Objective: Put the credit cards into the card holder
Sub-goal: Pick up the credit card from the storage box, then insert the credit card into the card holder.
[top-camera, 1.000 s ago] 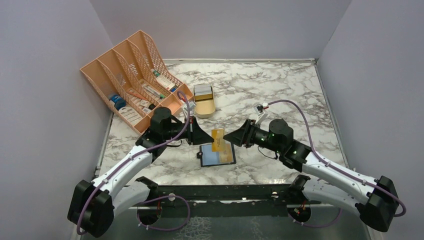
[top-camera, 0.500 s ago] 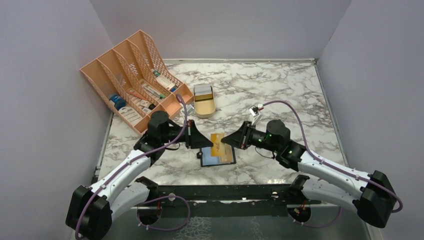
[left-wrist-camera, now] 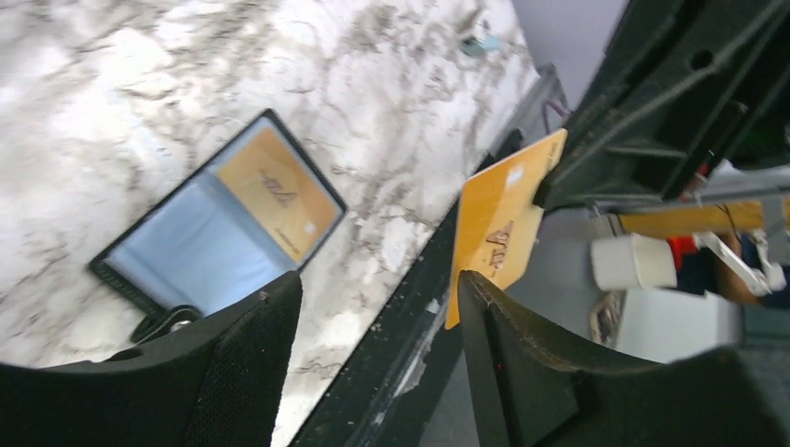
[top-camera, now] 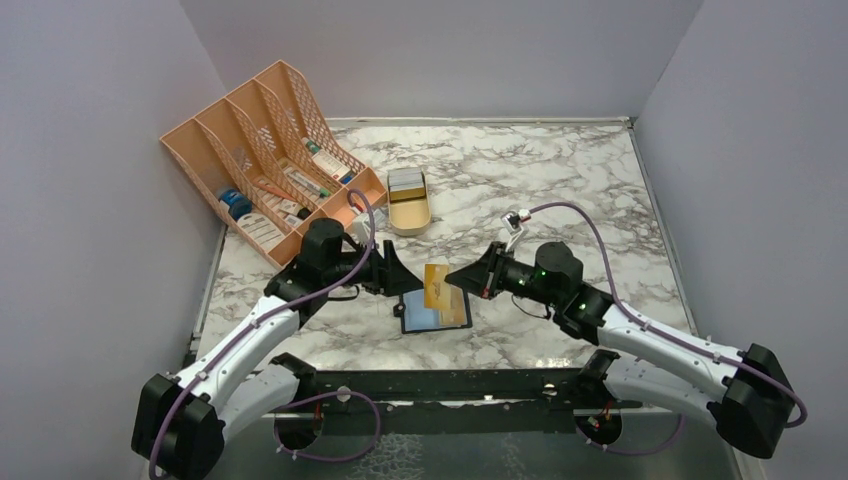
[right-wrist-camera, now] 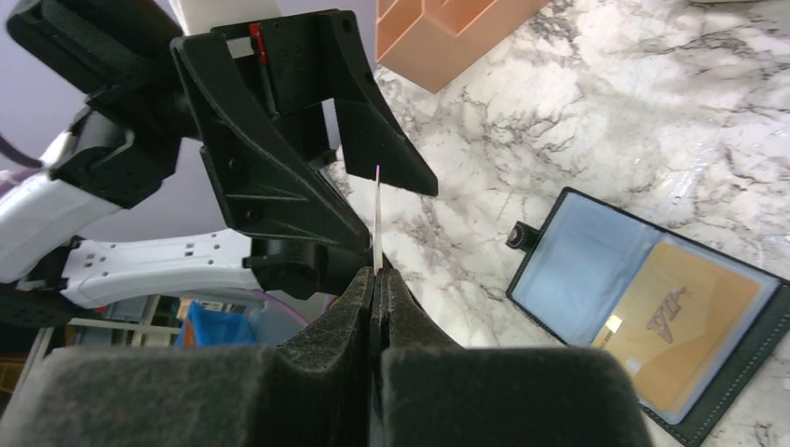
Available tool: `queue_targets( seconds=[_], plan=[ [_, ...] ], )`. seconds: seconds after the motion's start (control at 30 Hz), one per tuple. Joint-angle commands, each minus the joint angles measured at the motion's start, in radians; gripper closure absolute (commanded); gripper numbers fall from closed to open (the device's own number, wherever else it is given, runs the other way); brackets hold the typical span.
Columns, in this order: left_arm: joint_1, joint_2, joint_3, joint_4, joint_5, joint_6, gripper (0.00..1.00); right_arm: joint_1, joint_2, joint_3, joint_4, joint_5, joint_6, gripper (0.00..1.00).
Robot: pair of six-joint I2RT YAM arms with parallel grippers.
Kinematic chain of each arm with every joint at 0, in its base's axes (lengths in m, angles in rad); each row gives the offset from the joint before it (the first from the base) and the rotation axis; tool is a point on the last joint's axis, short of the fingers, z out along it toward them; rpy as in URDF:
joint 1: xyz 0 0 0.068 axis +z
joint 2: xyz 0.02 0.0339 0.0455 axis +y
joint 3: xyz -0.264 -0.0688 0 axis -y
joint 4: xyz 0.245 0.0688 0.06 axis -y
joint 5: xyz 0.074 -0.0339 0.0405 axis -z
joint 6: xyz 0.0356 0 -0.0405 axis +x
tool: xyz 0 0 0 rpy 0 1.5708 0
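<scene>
A gold-yellow credit card [top-camera: 436, 281] hangs upright above the table between the two arms. My right gripper [top-camera: 456, 276] is shut on its right edge; the right wrist view shows the card edge-on [right-wrist-camera: 376, 209] pinched between the jaws [right-wrist-camera: 376, 272]. My left gripper [top-camera: 408, 279] stands open, its fingers on either side of the card's [left-wrist-camera: 498, 223] near edge without pinching it [left-wrist-camera: 377, 289]. The black card holder [top-camera: 436, 312] lies open on the marble below, with a second gold card [left-wrist-camera: 277, 191] in its right side and blue-grey lining [right-wrist-camera: 578, 261] on the left.
A peach mesh file organiser [top-camera: 265, 150] with labelled bottles and tubes stands at the back left. A tan oval tin [top-camera: 408, 205] holding pale cards sits behind the grippers. A black rail [top-camera: 440, 385] runs along the table's near edge.
My right gripper shut on the gold card. My left gripper then opened and let go of it. The card stays held above the card holder.
</scene>
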State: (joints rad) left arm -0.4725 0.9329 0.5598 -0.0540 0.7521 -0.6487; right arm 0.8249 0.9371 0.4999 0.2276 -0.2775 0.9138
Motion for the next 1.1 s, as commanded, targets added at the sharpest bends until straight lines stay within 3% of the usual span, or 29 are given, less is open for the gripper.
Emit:
queue_targets(
  seconds=[0.0, 0.17, 0.4, 0.63, 0.87, 1.07],
  plan=[
    [0.001, -0.009, 0.044, -0.153, -0.245, 0.074, 0.34, 0.003, 0.029, -0.003, -0.033, 0.081, -0.062, 0.99],
    [0.000, 0.026, 0.012, -0.180, -0.369, 0.077, 0.35, 0.003, 0.115, -0.002, -0.024, 0.092, -0.069, 0.99],
    [0.000, 0.143, -0.039, -0.134, -0.403, 0.037, 0.39, 0.003, 0.257, -0.003, 0.013, 0.108, -0.070, 0.99],
    [-0.002, 0.229, -0.090, -0.028, -0.328, 0.002, 0.40, 0.002, 0.369, 0.022, 0.017, 0.146, -0.102, 0.99],
    [-0.002, 0.287, -0.097, -0.029, -0.338, 0.009, 0.48, -0.003, 0.425, 0.000, 0.091, 0.120, -0.075, 0.99],
    [-0.002, 0.298, -0.108, -0.038, -0.373, 0.000, 0.49, -0.036, 0.417, -0.017, 0.113, 0.107, -0.064, 0.99]
  ],
)
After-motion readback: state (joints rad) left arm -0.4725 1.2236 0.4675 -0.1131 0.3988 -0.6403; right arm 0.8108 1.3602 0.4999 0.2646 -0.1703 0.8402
